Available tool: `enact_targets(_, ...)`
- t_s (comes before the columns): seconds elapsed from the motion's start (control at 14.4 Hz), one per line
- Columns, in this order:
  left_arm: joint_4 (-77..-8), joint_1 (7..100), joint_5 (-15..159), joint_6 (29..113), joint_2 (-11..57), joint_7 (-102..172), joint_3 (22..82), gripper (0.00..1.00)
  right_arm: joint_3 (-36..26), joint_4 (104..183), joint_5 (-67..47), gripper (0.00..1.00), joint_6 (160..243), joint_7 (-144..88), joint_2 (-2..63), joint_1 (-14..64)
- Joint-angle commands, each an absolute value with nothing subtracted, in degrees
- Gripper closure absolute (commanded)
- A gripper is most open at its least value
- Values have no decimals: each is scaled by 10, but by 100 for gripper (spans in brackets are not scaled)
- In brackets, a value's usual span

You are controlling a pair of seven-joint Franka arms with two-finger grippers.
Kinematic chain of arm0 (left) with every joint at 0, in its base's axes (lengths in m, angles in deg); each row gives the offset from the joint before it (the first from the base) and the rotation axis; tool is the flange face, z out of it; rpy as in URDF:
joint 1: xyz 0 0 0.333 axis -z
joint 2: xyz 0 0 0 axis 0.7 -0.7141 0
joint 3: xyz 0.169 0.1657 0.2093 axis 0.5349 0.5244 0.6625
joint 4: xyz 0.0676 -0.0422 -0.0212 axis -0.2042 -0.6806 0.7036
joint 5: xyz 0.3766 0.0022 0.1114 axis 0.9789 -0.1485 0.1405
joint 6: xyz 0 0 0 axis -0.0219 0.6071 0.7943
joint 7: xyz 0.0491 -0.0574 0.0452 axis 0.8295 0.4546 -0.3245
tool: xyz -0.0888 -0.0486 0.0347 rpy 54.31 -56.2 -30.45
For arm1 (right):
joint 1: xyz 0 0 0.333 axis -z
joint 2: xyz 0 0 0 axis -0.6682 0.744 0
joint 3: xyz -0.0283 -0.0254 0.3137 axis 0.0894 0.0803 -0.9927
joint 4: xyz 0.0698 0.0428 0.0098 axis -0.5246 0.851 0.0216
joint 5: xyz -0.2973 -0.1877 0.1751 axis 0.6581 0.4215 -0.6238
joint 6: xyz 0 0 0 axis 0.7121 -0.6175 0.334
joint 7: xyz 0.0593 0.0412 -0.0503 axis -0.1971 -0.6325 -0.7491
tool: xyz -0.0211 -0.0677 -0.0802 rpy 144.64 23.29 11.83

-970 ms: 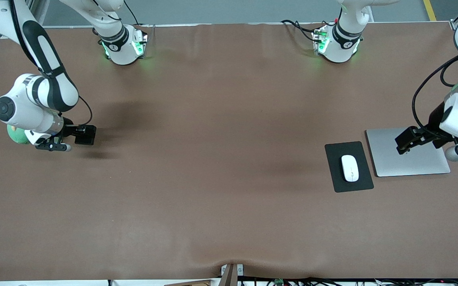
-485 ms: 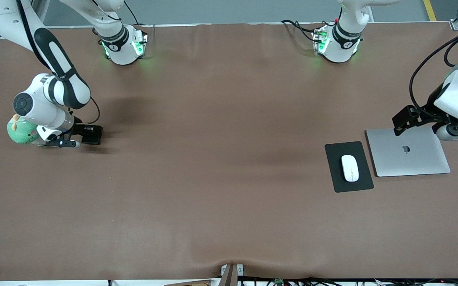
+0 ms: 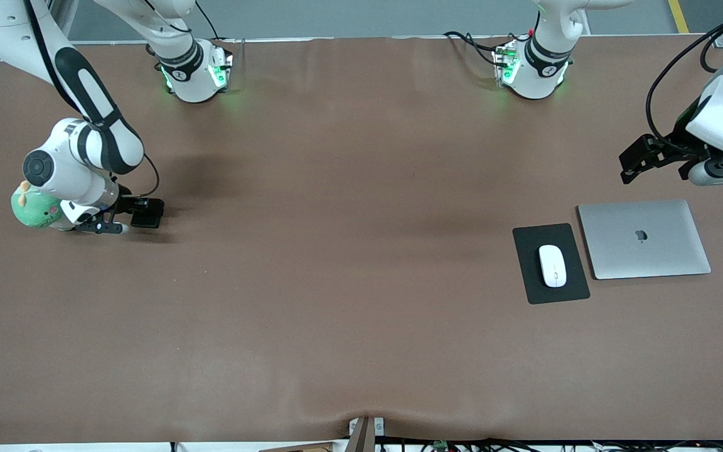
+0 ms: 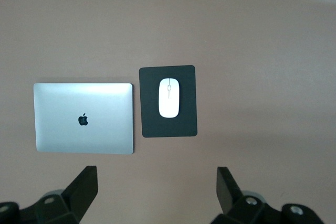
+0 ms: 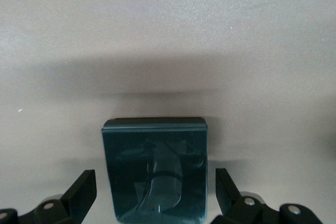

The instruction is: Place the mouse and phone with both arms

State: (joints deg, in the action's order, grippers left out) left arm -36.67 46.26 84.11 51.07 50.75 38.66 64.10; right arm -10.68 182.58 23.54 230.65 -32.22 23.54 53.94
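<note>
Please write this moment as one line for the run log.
mouse: on mouse pad | phone: on table, between open right gripper jaws | left gripper: open, raised

A brown cloth-covered table (image 3: 349, 263) fills the view, grey floor (image 3: 361, 16) above it.

L end effector (image 3: 629, 168) raised, open; R end effector (image 3: 139, 213) low, open.

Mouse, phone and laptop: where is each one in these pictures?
mouse (image 3: 552, 265): front view, middle of its white shell.
phone (image 5: 155, 169): right wrist view, middle of its glossy face.
laptop (image 3: 644, 238): front view, silver lid.
</note>
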Motion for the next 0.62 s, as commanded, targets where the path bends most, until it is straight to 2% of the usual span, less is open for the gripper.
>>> enact_targets(0.0,-373,458,825,517,509,375,642,0,-111,1757,237,0,2201,-326,224,541)
enact_targets(0.35,-330,468,815,517,474,383,642,0,-115,1594,236,0,1981,-327,222,530)
enact_targets(0.55,-329,465,815,512,481,382,642,0,-123,1532,235,0,1919,-333,225,527)
